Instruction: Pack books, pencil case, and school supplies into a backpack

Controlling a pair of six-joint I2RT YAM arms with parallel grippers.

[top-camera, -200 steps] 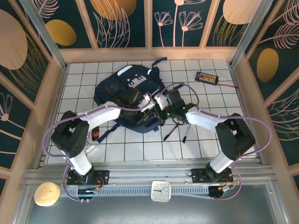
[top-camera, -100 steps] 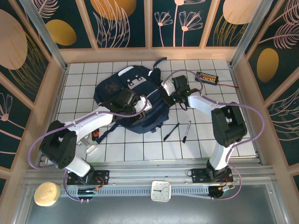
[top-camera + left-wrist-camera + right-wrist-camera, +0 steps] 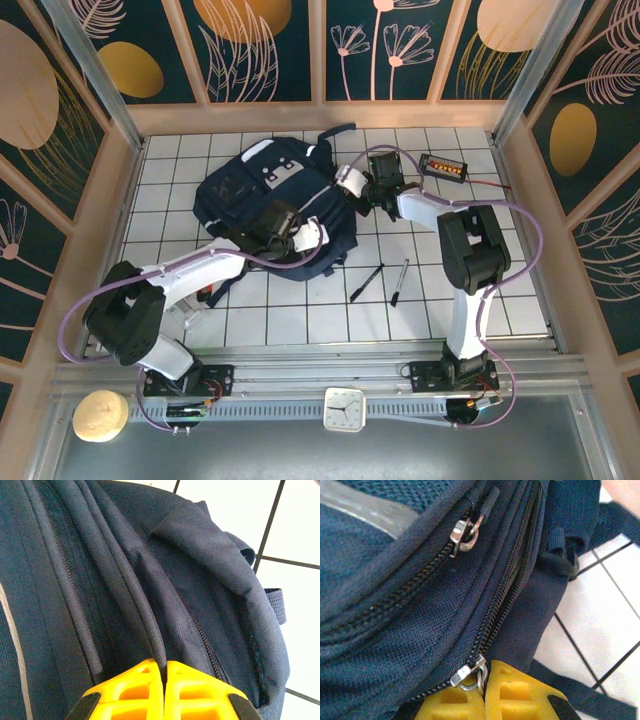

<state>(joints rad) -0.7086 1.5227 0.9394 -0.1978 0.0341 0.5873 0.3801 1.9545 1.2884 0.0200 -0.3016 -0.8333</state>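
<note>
Navy backpack [image 3: 260, 190] lies under both pincers. Left pincer [image 3: 163, 672]: shut on its seam. Right pincer [image 3: 484, 680]: shut on a zip pull [image 3: 469, 676]. Two pens [image 3: 366, 283] lie unpacked on the tabletop [image 3: 480, 250], on the arm-base side of the right pincer.

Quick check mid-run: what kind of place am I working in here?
Probably a staged robot test cell: a white gridded tabletop, wood-framed walls of leaf-print panels, two arms bolted to a front rail.

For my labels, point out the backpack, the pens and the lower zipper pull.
backpack [image 3: 240, 190], top external view, navy front panel.
pens [image 3: 367, 282], top external view, one pen's barrel.
lower zipper pull [image 3: 469, 676], right wrist view, metal ring.
</note>
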